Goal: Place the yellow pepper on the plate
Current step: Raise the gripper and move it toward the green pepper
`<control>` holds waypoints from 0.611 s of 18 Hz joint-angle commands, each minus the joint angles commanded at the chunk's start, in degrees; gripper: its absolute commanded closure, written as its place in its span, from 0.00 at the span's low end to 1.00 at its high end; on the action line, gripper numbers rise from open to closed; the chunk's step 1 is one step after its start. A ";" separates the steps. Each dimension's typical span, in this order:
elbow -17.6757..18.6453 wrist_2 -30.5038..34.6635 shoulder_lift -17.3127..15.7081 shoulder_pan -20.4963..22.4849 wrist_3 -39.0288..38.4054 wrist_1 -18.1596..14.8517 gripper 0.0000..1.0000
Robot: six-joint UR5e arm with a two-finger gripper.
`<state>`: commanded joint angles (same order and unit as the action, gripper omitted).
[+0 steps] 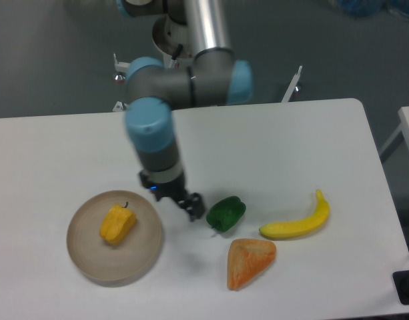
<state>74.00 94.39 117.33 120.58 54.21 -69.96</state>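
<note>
Fixed camera view, looking down on a white table [291,147] from the front.

Item 1: yellow pepper [117,224]. Small, blocky, yellow-orange, with a thin dark stem at its upper end. Lies inside the plate, slightly left of centre, free of any grip.

Item 2: plate [91,263]. Round, beige-tan, low rim. Sits at the front left of the table and holds only the yellow pepper.

Item 3: gripper [191,206]. Dark, two-fingered, at the end of the grey and light-blue arm [154,133]. Positioned between the plate's right rim and the green pepper, well above the table, clear of the green pepper. The picture is blurred here and the fingers are seen at a slant, but the jaws stand wide apart. Nothing visible is held between them.

Item 4: green pepper [225,213]. Dark green, blocky, about the size of the yellow one. Rests on the table right of the gripper, apart from the plate.

Item 5: banana [297,223]. Long, curved, yellow, right of the green pepper, tip pointing up and to the right.

Item 6: orange wedge [249,261]. Triangular, lying in front of the green pepper and just below the banana's left end.
</note>
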 joint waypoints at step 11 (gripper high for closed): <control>-1.23 0.00 1.14 3.70 7.67 0.70 0.01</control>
<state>72.77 94.39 118.48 124.28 61.87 -69.26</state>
